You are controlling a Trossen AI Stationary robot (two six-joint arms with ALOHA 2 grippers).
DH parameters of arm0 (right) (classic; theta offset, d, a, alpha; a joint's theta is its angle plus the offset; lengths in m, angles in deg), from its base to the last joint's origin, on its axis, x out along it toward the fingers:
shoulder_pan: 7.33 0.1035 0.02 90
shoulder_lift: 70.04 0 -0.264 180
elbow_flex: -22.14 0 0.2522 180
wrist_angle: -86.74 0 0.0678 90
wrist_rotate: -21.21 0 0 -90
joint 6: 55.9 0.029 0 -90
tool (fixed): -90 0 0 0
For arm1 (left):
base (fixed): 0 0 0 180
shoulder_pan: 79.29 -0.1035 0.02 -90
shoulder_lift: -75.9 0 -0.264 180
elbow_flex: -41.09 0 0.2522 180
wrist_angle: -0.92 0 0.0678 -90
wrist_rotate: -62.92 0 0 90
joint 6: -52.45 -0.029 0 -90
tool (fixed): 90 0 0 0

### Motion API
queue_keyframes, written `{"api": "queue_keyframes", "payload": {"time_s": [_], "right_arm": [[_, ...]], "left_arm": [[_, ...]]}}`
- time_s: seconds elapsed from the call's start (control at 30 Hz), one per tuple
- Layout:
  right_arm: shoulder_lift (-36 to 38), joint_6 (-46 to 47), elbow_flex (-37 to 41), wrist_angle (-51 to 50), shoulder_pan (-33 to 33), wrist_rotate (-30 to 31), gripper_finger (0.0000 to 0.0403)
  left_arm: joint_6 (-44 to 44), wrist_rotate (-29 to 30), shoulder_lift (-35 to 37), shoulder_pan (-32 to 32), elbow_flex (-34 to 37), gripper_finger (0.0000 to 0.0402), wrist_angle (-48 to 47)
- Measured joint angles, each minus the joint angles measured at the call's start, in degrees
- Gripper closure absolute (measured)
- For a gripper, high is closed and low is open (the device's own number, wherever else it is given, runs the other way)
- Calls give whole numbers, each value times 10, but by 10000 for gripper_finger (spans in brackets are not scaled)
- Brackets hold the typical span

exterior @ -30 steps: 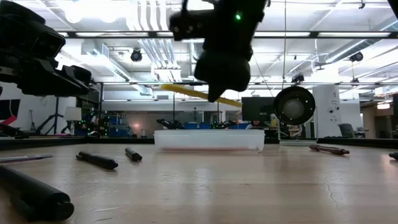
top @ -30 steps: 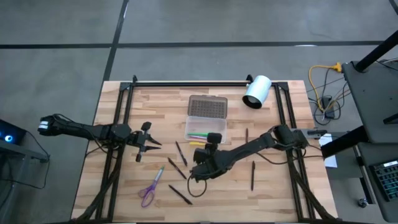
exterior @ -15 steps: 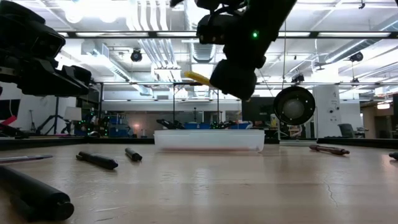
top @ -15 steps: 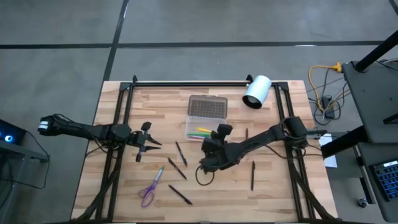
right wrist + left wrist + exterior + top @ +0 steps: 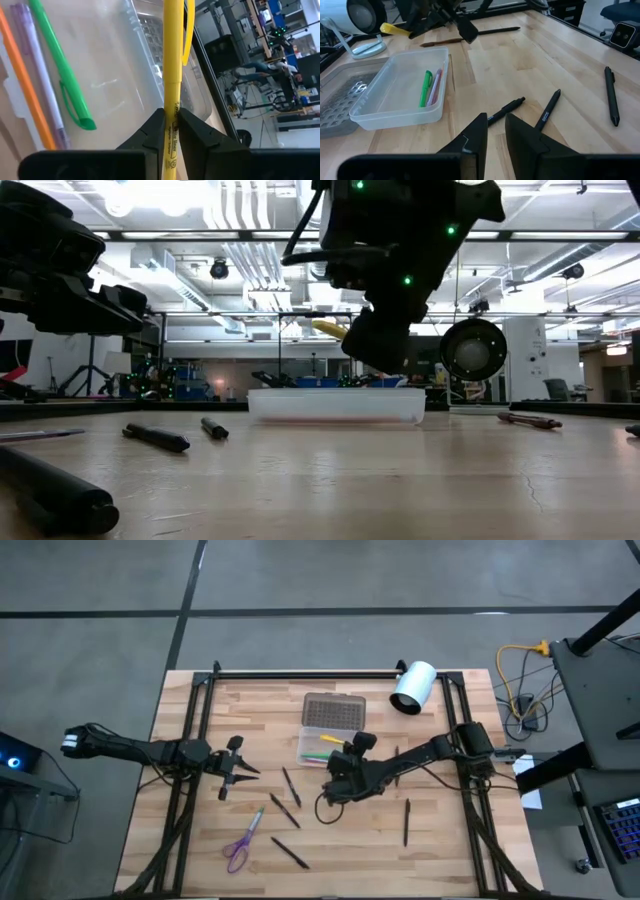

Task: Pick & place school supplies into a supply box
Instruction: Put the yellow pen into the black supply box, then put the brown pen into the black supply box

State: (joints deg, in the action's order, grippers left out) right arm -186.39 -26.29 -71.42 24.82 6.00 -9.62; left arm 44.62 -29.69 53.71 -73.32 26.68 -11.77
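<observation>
Over the supply box [image 5: 322,747], the right end effector [image 5: 344,755] pinches a yellow pen [image 5: 174,75] between its fingers, the pen reaching out above the clear tray. Green, lilac and orange pens [image 5: 47,80] lie inside. Black pens [image 5: 284,802] and purple scissors [image 5: 242,843] lie on the tabletop [image 5: 440,840]. Well apart, the left end effector [image 5: 236,768] hovers slightly parted, holding nothing.

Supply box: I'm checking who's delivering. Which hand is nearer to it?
Right. The right hand holds a yellow pen over the supply box; the left hand waits off to its side.
</observation>
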Motion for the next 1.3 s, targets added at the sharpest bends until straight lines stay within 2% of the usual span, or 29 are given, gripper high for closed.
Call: {"api": "queue_keyframes", "payload": {"time_s": [0.9, 1.03, 1.3], "right_arm": [[0, 0, 0, 5, 0, -8, 355], [2, 0, -1, 4, 0, -33, 355], [39, 0, 0, 4, 0, -144, 355]], "left_arm": [[0, 0, 0, 0, 0, 348, 0], [0, 0, 0, 0, 0, 348, 0], [0, 0, 0, 0, 0, 348, 0]]}}
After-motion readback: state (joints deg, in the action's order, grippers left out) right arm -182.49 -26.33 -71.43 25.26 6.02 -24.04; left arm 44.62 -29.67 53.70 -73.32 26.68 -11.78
